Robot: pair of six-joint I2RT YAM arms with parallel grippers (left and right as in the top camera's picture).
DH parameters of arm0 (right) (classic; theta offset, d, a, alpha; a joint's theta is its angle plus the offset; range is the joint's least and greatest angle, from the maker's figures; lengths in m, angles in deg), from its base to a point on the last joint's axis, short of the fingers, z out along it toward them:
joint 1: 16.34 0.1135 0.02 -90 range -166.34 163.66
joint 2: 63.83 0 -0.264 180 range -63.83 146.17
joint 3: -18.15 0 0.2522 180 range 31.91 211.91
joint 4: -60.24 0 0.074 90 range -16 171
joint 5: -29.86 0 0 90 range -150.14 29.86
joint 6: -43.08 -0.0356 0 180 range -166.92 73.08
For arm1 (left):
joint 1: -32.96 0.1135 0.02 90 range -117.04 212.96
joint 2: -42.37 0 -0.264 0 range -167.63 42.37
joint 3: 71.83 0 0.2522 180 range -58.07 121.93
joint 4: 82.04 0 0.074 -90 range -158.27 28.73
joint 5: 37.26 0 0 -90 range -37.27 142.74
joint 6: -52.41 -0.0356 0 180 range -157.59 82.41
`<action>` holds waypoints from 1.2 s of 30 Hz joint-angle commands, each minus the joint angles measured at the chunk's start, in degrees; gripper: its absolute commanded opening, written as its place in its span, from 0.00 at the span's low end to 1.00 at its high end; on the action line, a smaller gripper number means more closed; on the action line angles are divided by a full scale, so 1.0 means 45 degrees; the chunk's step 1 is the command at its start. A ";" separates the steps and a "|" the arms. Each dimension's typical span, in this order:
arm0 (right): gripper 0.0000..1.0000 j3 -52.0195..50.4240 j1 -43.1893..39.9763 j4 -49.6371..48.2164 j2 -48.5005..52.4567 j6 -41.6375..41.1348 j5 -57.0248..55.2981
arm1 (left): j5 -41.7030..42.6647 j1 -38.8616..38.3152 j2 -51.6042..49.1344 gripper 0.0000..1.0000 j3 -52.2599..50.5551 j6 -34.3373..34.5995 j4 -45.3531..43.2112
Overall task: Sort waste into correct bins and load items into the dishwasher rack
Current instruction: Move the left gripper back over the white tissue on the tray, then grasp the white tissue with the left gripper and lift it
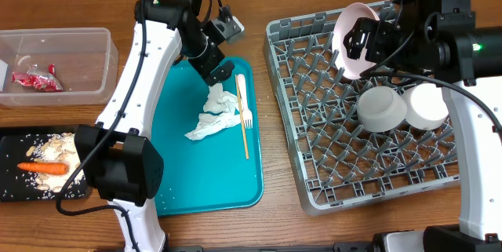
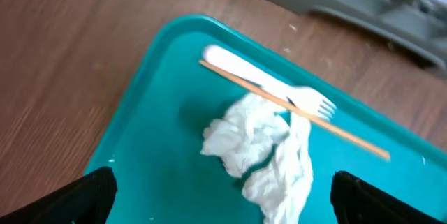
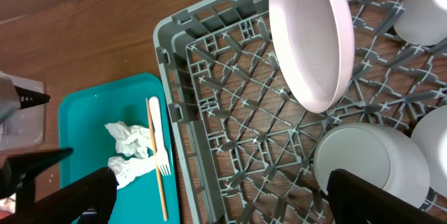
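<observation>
A crumpled white napkin (image 1: 214, 115) lies on the teal tray (image 1: 204, 181), beside a white plastic fork (image 1: 242, 99) and a thin wooden stick (image 1: 242, 122). My left gripper (image 1: 212, 70) is open and empty, hovering over the tray just behind the napkin (image 2: 262, 151). The round white-pink plate (image 1: 353, 38) stands on edge in the grey dishwasher rack (image 1: 314, 181), with two white bowls (image 1: 382, 108) upside down beside it. My right gripper (image 1: 362, 44) is open and empty above the rack next to the plate (image 3: 311, 39). The foil wrapper (image 1: 35, 80) lies in the clear tub (image 1: 98, 44). The carrot (image 1: 43, 168) and crumbs lie in the black tray (image 1: 16, 136).
The rack's tall grey wall (image 3: 174, 105) stands between the teal tray and the rack floor. Bare wooden table (image 1: 274, 220) shows between tray and rack and along the front edge. The fork (image 2: 269, 84) and stick (image 2: 300, 109) lie crossed just beyond the napkin.
</observation>
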 commanded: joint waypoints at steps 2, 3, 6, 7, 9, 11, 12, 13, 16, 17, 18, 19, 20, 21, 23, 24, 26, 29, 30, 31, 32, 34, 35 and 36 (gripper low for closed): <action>1.00 0.0277 -0.0024 -0.0078 0.0049 -0.0015 -0.0049 | 0.1574 0.0102 -0.0350 1.00 0.0214 -0.3925 0.1010; 1.00 0.0277 -0.0024 -0.0078 0.0049 -0.0015 -0.0044 | 0.1593 0.0102 -0.0452 1.00 0.0204 -0.3881 0.1137; 1.00 0.0277 -0.0024 -0.0078 0.0049 -0.0015 -0.0049 | 0.0680 0.0102 -0.0976 1.00 0.0117 -0.3871 0.1355; 1.00 0.0277 -0.0024 -0.0078 0.0049 -0.0015 -0.0049 | 0.0151 0.0102 -0.1185 1.00 0.0073 -0.3876 0.1350; 1.00 0.0277 -0.0024 -0.0078 0.0049 -0.0015 -0.0049 | -0.0685 0.0102 -0.1656 1.00 0.0010 -0.3866 0.1370; 1.00 0.0277 -0.0024 -0.0078 0.0049 -0.0015 -0.0049 | -0.0729 0.0102 -0.2055 1.00 0.0010 -0.3871 0.1336; 1.00 0.0277 -0.0024 -0.0078 0.0049 -0.0015 -0.0049 | -0.0597 0.0097 -0.2225 1.00 0.0010 -0.3876 0.1239; 1.00 0.0277 -0.0024 -0.0078 0.0049 -0.0015 -0.0049 | -0.0597 0.0097 -0.2356 1.00 0.0010 -0.3886 0.1122; 1.00 0.0277 -0.0024 -0.0078 0.0049 -0.0015 -0.0049 | -0.0942 0.0039 -0.2720 1.00 0.0010 -0.3876 0.0952; 1.00 0.0277 -0.0024 -0.0078 0.0049 -0.0015 -0.0049 | -0.1054 0.0010 -0.2841 1.00 0.0010 -0.3876 0.0937; 1.00 0.0277 -0.0024 -0.0078 0.0049 -0.0015 -0.0049 | -0.1137 -0.0039 -0.2895 1.00 0.0010 -0.3876 0.0913; 1.00 0.0277 -0.0024 -0.0078 0.0049 -0.0015 -0.0049 | -0.1132 -0.0083 -0.2973 1.00 0.0010 -0.3876 0.0874; 1.00 0.0277 -0.0024 -0.0078 0.0049 -0.0015 -0.0049 | -0.1127 -0.0141 -0.3011 1.00 0.0010 -0.3876 0.0826; 1.00 0.0277 -0.0024 -0.0078 0.0049 -0.0015 -0.0049 | -0.1161 -0.0219 -0.3041 1.00 0.0010 -0.3886 0.0777; 1.00 0.0277 -0.0024 -0.0078 0.0049 -0.0015 -0.0049 | -0.1477 -0.0389 -0.3050 1.00 0.0010 -0.3920 0.0714; 1.00 0.0277 -0.0024 -0.0078 0.0049 -0.0015 -0.0049 | -0.1671 -0.0466 -0.3050 1.00 0.0010 -0.3944 0.0719; 1.00 0.0277 -0.0024 -0.0078 0.0049 -0.0015 -0.0049 | -0.1812 -0.0617 -0.3050 1.00 0.0010 -0.3993 0.0831; 1.00 0.0277 -0.0024 -0.0078 0.0049 -0.0015 -0.0049 | -0.1564 -0.0831 -0.3050 1.00 -0.0180 -0.4090 0.1151; 1.00 0.0277 -0.0024 -0.0078 0.0049 -0.0015 -0.0049 | -0.1579 -0.0967 -0.3055 1.00 -0.0316 -0.4269 0.1360; 1.00 0.0277 -0.0024 -0.0078 0.0049 -0.0015 -0.0049 | -0.1671 -0.1078 -0.3055 1.00 -0.0510 -0.4405 0.1409; 1.00 0.0277 -0.0024 -0.0078 0.0049 -0.0015 -0.0049 | -0.1846 -0.1200 -0.3055 1.00 -0.0733 -0.4522 0.1389; 1.00 0.0277 -0.0024 -0.0078 0.0049 -0.0015 -0.0049 | -0.2433 -0.1399 -0.3055 1.00 -0.1151 -0.4522 0.1146; 1.00 0.0277 -0.0024 -0.0078 0.0049 -0.0015 -0.0049 | -0.2715 -0.1467 -0.3055 1.00 -0.1404 -0.4488 0.0918; 1.00 0.0277 -0.0024 -0.0078 0.0049 -0.0015 -0.0049 | -0.2832 -0.1501 -0.3055 1.00 -0.1593 -0.4478 0.0767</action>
